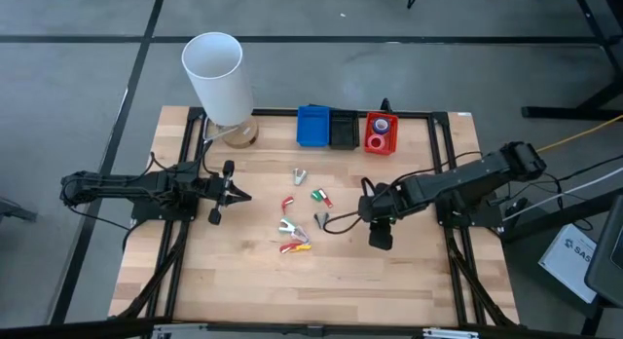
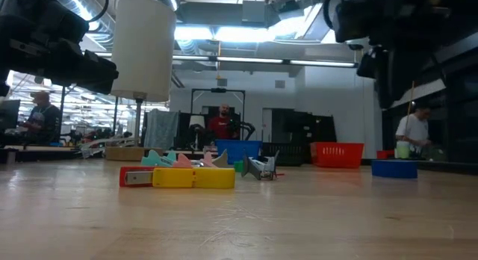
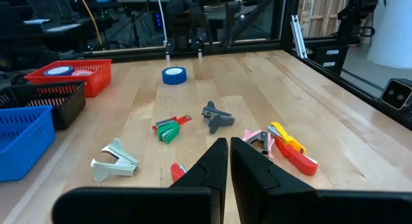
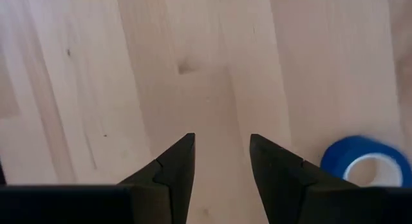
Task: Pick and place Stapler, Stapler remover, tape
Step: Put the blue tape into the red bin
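A blue tape roll with a white core (image 4: 364, 163) lies flat on the wooden table, just beside my right gripper (image 4: 222, 143). That gripper is open, points down and hovers over bare wood at the table's right middle (image 1: 375, 222). The roll also shows in the left wrist view (image 3: 174, 74). A small yellow and red stapler (image 1: 295, 246) and several claw-like staple removers (image 1: 300, 175) (image 1: 321, 196) (image 1: 319, 220) lie at the table's centre. A red basket (image 1: 382, 132) at the far edge holds a blue and a pink roll. My left gripper (image 1: 238, 195) is shut and empty, left of the pile.
A blue bin (image 1: 312, 126) and a black bin (image 1: 343, 130) stand beside the red basket at the far edge. A tall white cylinder (image 1: 219, 76) stands at the far left corner. Black frame rails (image 1: 443, 154) run along the table's sides. People show in the room behind.
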